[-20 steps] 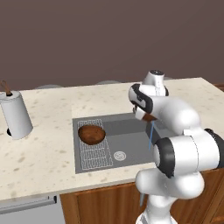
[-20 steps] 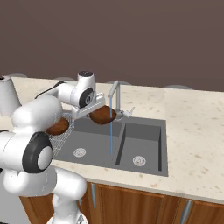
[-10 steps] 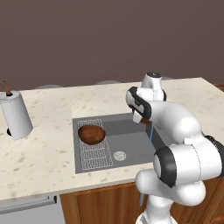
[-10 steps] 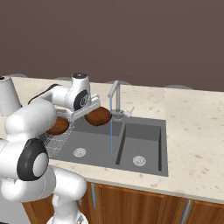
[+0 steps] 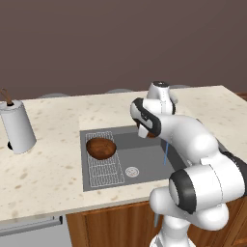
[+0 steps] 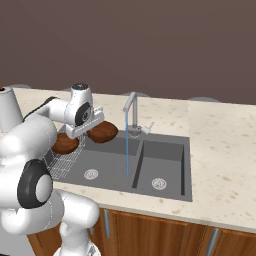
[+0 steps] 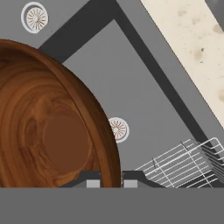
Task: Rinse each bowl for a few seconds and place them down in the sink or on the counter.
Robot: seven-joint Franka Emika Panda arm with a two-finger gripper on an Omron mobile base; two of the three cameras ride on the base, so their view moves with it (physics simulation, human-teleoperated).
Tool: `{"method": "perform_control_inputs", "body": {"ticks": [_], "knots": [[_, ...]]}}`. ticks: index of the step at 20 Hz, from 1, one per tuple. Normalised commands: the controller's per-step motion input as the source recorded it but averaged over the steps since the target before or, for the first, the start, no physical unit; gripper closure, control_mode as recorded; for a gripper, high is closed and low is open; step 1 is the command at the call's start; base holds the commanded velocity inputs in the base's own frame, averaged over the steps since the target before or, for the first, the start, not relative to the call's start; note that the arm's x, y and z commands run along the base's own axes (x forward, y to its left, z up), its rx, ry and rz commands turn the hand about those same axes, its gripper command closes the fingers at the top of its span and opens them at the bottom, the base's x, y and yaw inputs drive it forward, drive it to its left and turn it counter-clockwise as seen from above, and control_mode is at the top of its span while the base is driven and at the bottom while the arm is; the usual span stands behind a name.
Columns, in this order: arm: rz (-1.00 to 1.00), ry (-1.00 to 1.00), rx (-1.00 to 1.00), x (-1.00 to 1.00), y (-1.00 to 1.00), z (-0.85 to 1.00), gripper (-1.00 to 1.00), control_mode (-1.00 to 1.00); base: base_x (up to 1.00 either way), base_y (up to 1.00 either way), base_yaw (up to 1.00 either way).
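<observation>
My gripper (image 7: pixel 112 180) is shut on the rim of one dark wooden bowl (image 7: pixel 48 131), whose inside shows large in the hand view. In the right base view the gripper (image 6: pixel 92 130) holds this bowl (image 6: pixel 104 131) over the left basin of the sink (image 6: pixel 165 150), left of the thin water stream (image 6: pixel 127 147) that falls from the faucet (image 6: pixel 131 106). The other bowl (image 5: pixel 100 147) (image 6: pixel 65 144) rests on the wire grid (image 5: pixel 103 169) at the sink's left end. The counter (image 5: pixel 53 164) surrounds the sink (image 5: pixel 144 161).
A tall white cylinder with a brown stick (image 5: pixel 17 126) stands on the counter far left of the sink. Two round drains (image 7: pixel 119 129) (image 7: pixel 35 17) and the wire grid (image 7: pixel 183 162) lie below the held bowl. Water runs into the left basin.
The arm has carried the held bowl leftward, out from under the water stream and toward the wire grid side. The bowl on the grid has not moved.
</observation>
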Motion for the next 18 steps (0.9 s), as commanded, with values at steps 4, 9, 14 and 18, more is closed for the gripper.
{"method": "perform_control_inputs", "body": {"ticks": [4, 9, 14, 18], "knots": [[0.15, 0.00, 0.00, -0.05, 0.52, 0.00, 1.00, -1.00, 0.00, 0.00, 0.00], [0.22, 0.00, 0.00, -0.04, 0.49, 0.00, 1.00, -1.00, 0.00, 0.00, 0.00], [0.27, 0.00, 0.00, 0.00, 0.49, 0.00, 1.00, -1.00, 0.00, 0.00, 0.00], [0.28, 0.00, 0.00, 0.00, 0.52, 0.00, 1.00, -1.00, 0.00, 0.00, 0.00]]}}
